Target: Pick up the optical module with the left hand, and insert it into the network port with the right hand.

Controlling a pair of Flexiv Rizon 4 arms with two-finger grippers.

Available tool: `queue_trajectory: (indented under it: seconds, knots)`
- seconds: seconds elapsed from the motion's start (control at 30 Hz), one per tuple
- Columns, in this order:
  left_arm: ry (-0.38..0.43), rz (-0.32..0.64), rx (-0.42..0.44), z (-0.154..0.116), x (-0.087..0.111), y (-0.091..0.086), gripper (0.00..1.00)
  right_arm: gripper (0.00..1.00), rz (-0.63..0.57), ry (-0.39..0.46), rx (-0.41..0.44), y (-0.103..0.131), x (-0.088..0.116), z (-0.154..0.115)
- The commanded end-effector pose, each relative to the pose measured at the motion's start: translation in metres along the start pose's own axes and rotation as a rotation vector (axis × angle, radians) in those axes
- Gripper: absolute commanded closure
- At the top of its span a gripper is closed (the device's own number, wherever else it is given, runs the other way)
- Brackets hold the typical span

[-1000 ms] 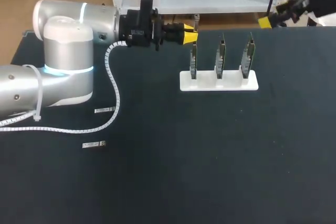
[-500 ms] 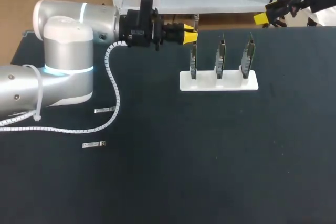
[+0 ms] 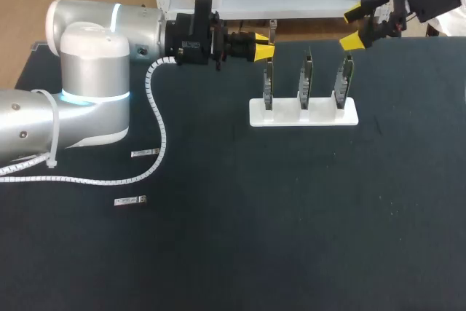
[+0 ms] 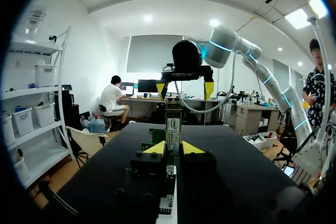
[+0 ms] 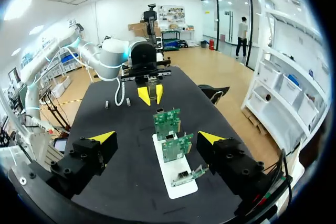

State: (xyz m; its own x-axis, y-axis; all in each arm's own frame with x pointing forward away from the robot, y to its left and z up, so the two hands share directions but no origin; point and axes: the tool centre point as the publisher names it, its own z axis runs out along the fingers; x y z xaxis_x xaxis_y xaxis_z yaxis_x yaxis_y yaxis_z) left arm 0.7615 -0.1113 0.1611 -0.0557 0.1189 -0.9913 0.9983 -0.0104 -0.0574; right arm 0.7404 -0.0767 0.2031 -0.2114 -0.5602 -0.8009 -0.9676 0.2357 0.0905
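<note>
The optical module [image 4: 172, 121] is gripped in the left tool [image 3: 263, 50] beside the board stand [image 3: 303, 116]; the right tool [image 3: 352, 27], above it, is spread wide and empty; insertion is not yet done.

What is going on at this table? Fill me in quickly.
The left gripper is shut on the optical module, holding it near the table's far edge, close to the white holder with its three upright circuit boards. The right gripper hangs open near the right end of that holder, with nothing in it. The module has not yet been handed over or inserted.
</note>
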Motion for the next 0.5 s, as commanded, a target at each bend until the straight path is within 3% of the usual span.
queue_trajectory:
  seconds: [0.03,0.2,0.5]
  knots:
    - [-0.003,0.002,-0.002,0.0,0.001,0.0,1.0,0.0,-0.014,-0.001,-0.027,-0.005,-0.005,0.008]
    - [-0.003,0.002,-0.002,0.0,0.001,0.0,1.0,0.0,-0.059,-0.002,-0.057,-0.012,-0.012,0.017]
    - [-0.003,0.002,-0.002,0.0,0.001,0.0,1.0,0.0,-0.08,-0.022,-0.195,-0.033,-0.029,0.035]
